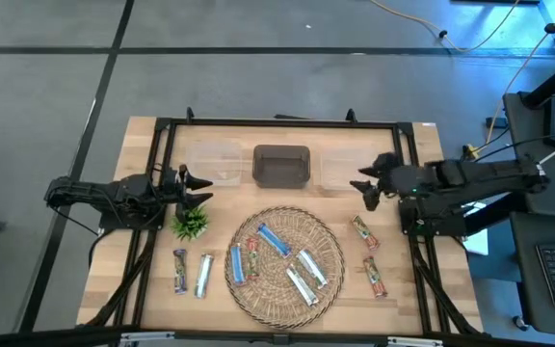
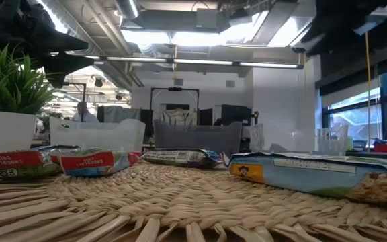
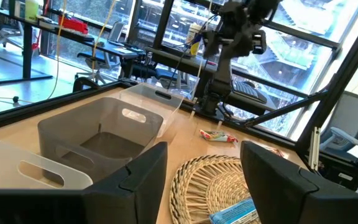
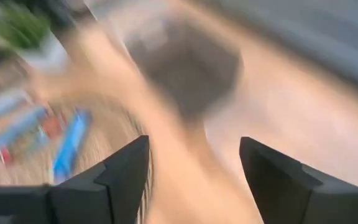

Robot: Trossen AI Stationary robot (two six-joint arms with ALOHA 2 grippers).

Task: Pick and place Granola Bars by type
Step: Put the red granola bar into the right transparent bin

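Several granola bars lie on the round wicker tray [image 1: 333, 253]: two blue [image 1: 273, 239], one red-green [image 1: 253, 258], two silvery-white [image 1: 313, 268]. Two more bars [image 1: 203, 275] lie on the table left of the tray. Two brown-red bars [image 1: 362, 232] lie to its right. My left gripper [image 1: 203, 189] is open and empty above the table's left side, by the small plant [image 1: 191, 224]. Its wrist view [image 3: 204, 168] looks across the tray. My right gripper [image 1: 359, 187] is open and empty above the table's right side, over the right-hand clear bin. Its wrist view [image 4: 194, 162] is blurred.
Three bins stand in a row at the far side: clear [image 1: 210, 162], dark grey [image 1: 281, 166], clear [image 1: 340, 169]. A dark frame [image 1: 162, 123] runs around the table. The low view shows bars [image 2: 314, 173] lying flat on the tray's weave [image 2: 180, 202].
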